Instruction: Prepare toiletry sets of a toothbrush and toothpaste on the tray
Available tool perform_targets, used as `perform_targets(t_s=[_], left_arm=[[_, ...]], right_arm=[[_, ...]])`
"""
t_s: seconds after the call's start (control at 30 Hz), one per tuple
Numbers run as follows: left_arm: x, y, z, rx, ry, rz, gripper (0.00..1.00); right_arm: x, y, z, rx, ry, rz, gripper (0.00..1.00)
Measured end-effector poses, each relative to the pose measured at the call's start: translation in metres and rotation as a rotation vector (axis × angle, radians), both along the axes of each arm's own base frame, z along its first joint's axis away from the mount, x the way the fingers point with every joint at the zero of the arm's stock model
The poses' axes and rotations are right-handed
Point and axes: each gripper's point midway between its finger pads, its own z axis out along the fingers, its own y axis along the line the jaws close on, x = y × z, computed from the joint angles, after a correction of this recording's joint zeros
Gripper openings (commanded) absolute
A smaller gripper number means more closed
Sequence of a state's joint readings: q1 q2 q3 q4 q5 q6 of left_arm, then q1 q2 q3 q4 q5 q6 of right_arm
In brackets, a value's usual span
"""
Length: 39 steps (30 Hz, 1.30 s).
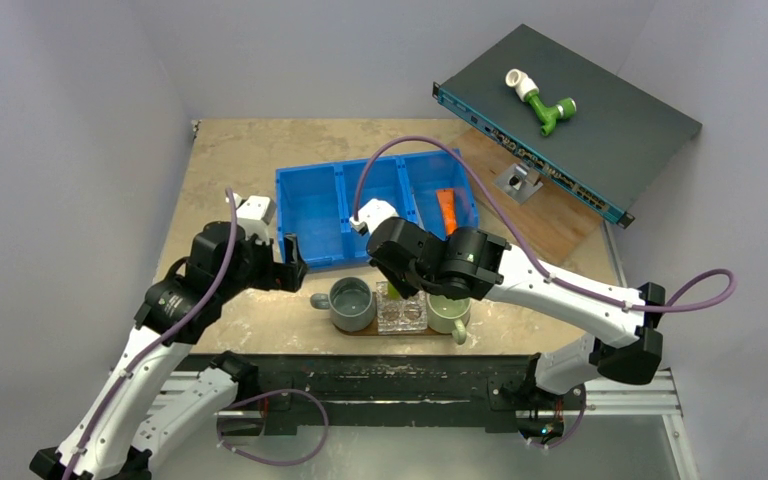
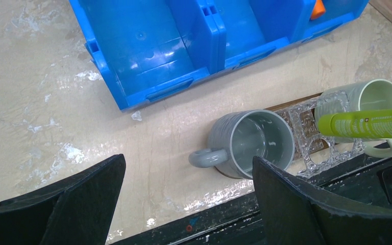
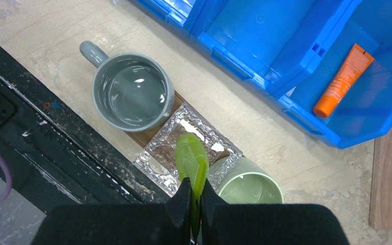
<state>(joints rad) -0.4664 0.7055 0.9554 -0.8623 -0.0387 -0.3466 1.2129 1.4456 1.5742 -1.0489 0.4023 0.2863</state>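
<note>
Showing the right gripper [image 3: 194, 198] pinching the green toothpaste tube [image 3: 191, 158] by one end above the clear glass holder [image 3: 166, 138], which sits on the tray [image 3: 144, 137] between the grey mug [image 3: 89, 51] and the green mug [image 3: 245, 164]. The left gripper [image 2: 187, 171] hangs spread at left. The orange tube [image 3: 343, 80] lies in the blue bin [image 3: 306, 120] (right compartment). Released off-centre, the green tube could slip into a mug.
</note>
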Motion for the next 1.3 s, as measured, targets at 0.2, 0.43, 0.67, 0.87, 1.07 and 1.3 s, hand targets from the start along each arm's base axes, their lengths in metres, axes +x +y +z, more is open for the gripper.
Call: perform_targets(t_s=[0.2,0.43,0.67,0.87,1.07,1.3], left_arm=[[0.004,-0.002,0.005,-0.013,-0.031,-0.002,0.94],[0.004,-0.002,0.004,-0.012,-0.041,-0.007,0.94],[0.003,-0.002,0.005,-0.014,-0.047,-0.012,0.94],[0.003,-0.002,0.005,-0.012,-0.048,-0.014,0.94],[0.003,-0.002,0.005,-0.012,-0.048,-0.014,0.94],[0.003,-0.002,0.005,-0.013,-0.05,-0.014,0.94]], right_arm=[[0.002,0.005,-0.01,-0.016,0.006,-0.001,0.0],[0.003,0.007,-0.018,-0.03,0.009,-0.001,0.0],[0.004,0.009,-0.022,-0.028,0.01,-0.001,0.0],[0.004,0.011,-0.034,-0.033,0.012,-0.001,0.0],[0.004,0.011,-0.054,-0.047,0.022,-0.007,0.0],[0.005,0.015,-0.063,-0.025,0.022,-0.024,0.0]])
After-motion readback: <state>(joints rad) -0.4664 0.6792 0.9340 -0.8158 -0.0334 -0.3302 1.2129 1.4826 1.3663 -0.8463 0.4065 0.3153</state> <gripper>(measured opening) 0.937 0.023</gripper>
